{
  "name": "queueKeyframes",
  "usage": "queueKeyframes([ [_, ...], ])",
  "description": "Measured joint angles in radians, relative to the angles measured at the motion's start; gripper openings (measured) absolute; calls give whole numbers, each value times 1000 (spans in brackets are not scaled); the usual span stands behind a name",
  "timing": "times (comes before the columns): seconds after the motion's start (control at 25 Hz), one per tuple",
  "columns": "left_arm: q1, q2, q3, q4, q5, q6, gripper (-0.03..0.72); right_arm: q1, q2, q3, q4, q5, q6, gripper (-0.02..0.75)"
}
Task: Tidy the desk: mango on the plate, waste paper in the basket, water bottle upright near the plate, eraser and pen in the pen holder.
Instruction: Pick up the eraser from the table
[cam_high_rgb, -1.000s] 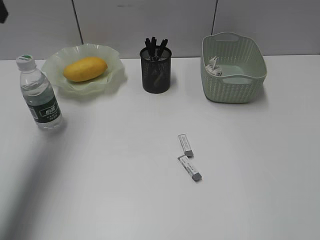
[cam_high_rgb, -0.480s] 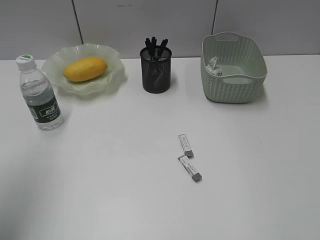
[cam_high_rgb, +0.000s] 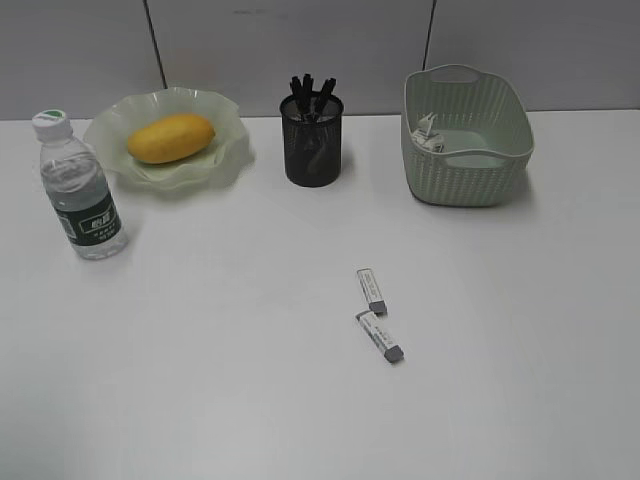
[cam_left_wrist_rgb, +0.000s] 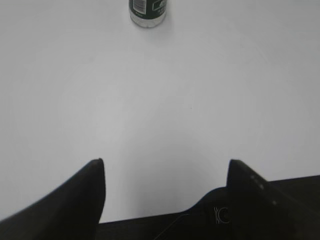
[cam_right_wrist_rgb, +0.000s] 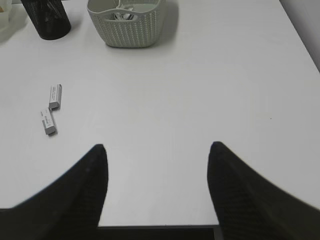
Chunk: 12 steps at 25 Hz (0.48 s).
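Grey panelled wall (cam_high_rgb: 300, 50) running across top of exterior frame, two dark vertical seams dividing panels at upper left and upper right. Soft even light falling from above, faint shadows lying short. In right wrist view, near edge of white tabletop (cam_right_wrist_rgb: 200, 125) showing at bottom, dark gap lying below

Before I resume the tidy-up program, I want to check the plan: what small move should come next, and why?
Probably bring the right gripper, open and empty, over the nearer eraser. Both erasers still lie on the desk, while the mango, paper and bottle look settled.
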<state>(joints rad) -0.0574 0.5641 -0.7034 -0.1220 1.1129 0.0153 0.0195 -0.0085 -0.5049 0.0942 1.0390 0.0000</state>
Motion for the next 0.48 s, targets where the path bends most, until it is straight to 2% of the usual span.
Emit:
queueKeyframes([
  [0.28, 0, -169, 144, -2, -28, 0, 572, 0, 0, 0, 0, 1, 0, 498],
  [0.48, 0, -265, 176, -10, -43, 0, 572, 0, 0, 0, 0, 1, 0, 498],
])
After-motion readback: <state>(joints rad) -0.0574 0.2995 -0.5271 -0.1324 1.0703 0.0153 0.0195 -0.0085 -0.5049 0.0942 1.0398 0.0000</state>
